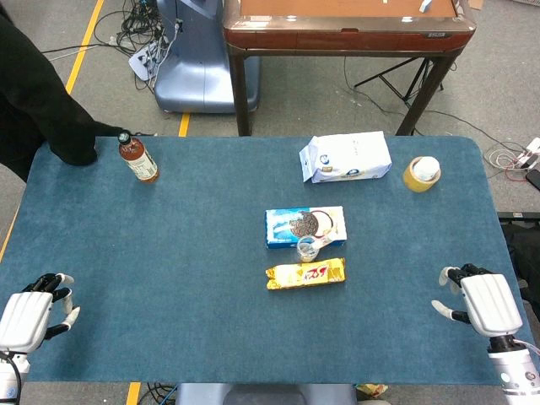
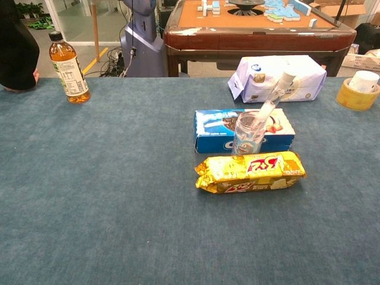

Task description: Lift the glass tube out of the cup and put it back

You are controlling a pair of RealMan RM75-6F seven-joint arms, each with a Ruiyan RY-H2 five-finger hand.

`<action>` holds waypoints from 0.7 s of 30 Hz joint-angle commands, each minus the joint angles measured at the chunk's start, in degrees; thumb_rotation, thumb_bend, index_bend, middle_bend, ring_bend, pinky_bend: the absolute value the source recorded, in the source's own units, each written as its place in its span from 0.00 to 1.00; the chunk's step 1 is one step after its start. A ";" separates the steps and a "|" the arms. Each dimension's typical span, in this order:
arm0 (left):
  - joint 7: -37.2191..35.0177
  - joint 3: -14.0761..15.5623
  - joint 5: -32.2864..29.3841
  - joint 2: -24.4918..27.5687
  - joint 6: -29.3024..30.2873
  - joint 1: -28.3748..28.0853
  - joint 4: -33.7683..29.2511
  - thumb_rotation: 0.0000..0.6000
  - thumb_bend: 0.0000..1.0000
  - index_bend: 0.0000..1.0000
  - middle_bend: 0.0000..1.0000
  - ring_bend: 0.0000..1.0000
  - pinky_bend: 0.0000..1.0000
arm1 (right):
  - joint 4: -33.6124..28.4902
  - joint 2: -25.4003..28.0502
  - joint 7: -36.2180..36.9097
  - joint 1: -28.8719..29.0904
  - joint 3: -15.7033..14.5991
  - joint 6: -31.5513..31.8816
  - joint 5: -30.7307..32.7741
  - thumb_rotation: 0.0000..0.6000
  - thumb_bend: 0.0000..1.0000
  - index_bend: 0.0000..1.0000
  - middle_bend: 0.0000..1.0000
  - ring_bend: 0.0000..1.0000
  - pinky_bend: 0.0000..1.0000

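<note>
I am seeing the glass tube [image 2: 274,97] leaning up-right out of the cup [image 2: 247,133], nearer my empty, loosely open right hand [image 1: 483,302] than my open left hand [image 1: 34,314].

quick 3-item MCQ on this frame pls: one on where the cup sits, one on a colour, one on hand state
1. Where is the cup?
A. between the blue cookie box and the yellow snack pack
B. beside the bottle
C. on the tape roll

2. What colour is the snack pack nearest the robot?
A. red
B. yellow
C. green

3. What state are the two hands in?
A. both hold the glass tube
B. left hand holds the cup
C. both empty, near the table's front corners

Answers:
1 A, the chest view shows the cup in front of the cookie box and behind the pack.
2 B, its wrapper is yellow.
3 C, the left hand and right hand hold nothing; the glass tube leans in the cup.
</note>
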 commanded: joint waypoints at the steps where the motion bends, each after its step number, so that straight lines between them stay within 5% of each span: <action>1: 0.02 0.00 -0.03 -0.05 -0.04 0.00 -0.06 1.00 0.33 0.54 0.35 0.25 0.41 | 0.01 -0.01 0.06 0.01 0.01 0.02 0.01 1.00 0.09 0.55 0.67 0.49 0.61; 21: -0.36 0.08 -0.13 -0.11 -0.05 0.09 0.32 1.00 0.33 0.54 0.35 0.25 0.41 | 0.05 -0.14 0.35 0.34 0.54 -0.06 0.54 1.00 0.09 0.55 0.67 0.49 0.61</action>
